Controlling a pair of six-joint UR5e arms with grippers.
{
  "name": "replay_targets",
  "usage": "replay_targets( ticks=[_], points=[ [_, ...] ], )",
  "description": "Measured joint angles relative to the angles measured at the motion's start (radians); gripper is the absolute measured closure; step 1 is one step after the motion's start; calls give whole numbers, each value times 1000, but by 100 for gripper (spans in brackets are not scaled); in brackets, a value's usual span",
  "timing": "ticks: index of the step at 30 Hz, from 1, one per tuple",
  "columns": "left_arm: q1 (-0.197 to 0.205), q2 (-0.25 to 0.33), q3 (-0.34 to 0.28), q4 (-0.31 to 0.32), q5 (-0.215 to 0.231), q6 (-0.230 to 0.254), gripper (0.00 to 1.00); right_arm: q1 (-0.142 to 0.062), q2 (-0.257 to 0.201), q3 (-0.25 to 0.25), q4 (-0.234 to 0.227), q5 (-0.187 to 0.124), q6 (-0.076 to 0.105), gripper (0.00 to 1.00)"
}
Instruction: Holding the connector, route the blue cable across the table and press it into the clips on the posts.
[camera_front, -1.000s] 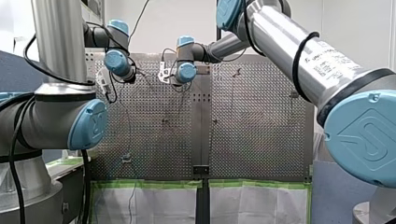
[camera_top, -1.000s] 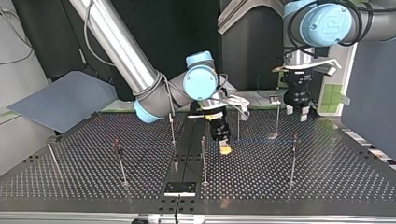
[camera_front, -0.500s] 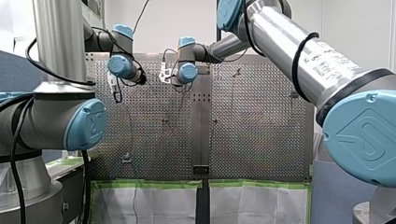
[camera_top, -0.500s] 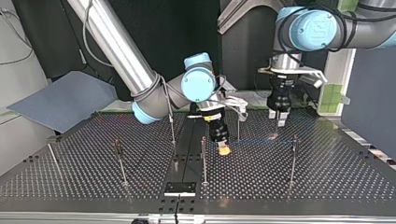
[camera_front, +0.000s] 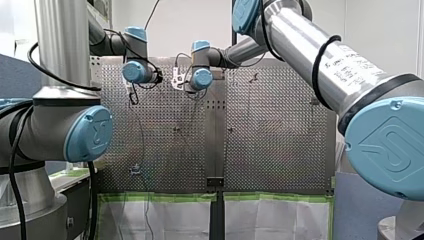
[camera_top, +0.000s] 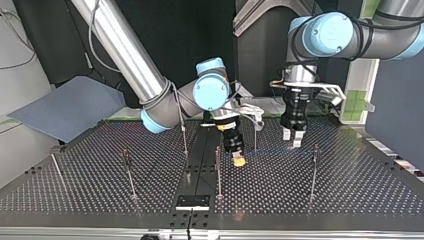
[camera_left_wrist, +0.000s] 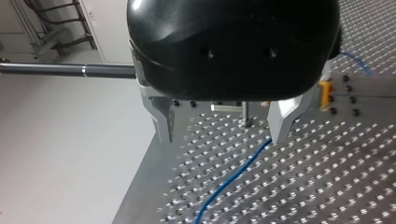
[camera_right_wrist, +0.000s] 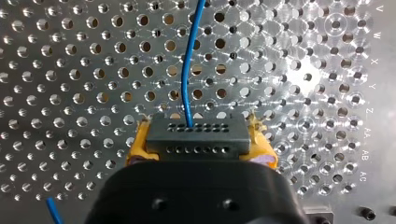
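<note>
The dark grey rectangular connector (camera_right_wrist: 194, 135), with rows of small holes, is clamped between the yellow pads (camera_right_wrist: 135, 151) of the right gripper (camera_right_wrist: 201, 140), low over the perforated metal table (camera_right_wrist: 70, 70). The thin blue cable (camera_right_wrist: 187, 70) is seen leaving the connector's upper face and running ahead of the gripper across the holes.

In the top view the right gripper (camera_top: 240, 160) is placed near the table's middle, just beside a thin upright metal post (camera_top: 218, 170). The blue cable (camera_top: 270, 151) shows as a faint line from it toward the view's right, toward the left gripper (camera_top: 292, 139).

In the left wrist view the left gripper (camera_left_wrist: 223, 126), black-bodied with metal fingers (camera_left_wrist: 163, 119), is held with its fingers spread apart, tips just above the table (camera_left_wrist: 327, 186). The blue cable (camera_left_wrist: 233, 175) is laid on the table under it, passing close by one finger. A post (camera_left_wrist: 244, 112) is seen ahead, between the fingers. Whether the cable is seated in any clip cannot be told.
</note>
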Motion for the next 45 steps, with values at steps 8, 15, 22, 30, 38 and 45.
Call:
replay_targets(
  ticks=[8,15,22,30,38,45],
  points=[
    [-9,-63,72,-14,-38,13,0,0,1,0,0,0,0,100],
    [-6,-124,120,-5,-69,30,0,-1,3,0,1,-1,0,100],
    [3,-139,132,2,-73,35,0,-1,4,0,1,-2,0,100],
    [4,-139,133,6,-75,42,55,-2,5,0,2,-2,0,100],
    [5,-140,133,3,-98,42,100,-2,6,0,4,-2,0,100],
    [2,-139,131,-7,-103,41,100,-2,6,4,16,-1,0,100]
  ],
)
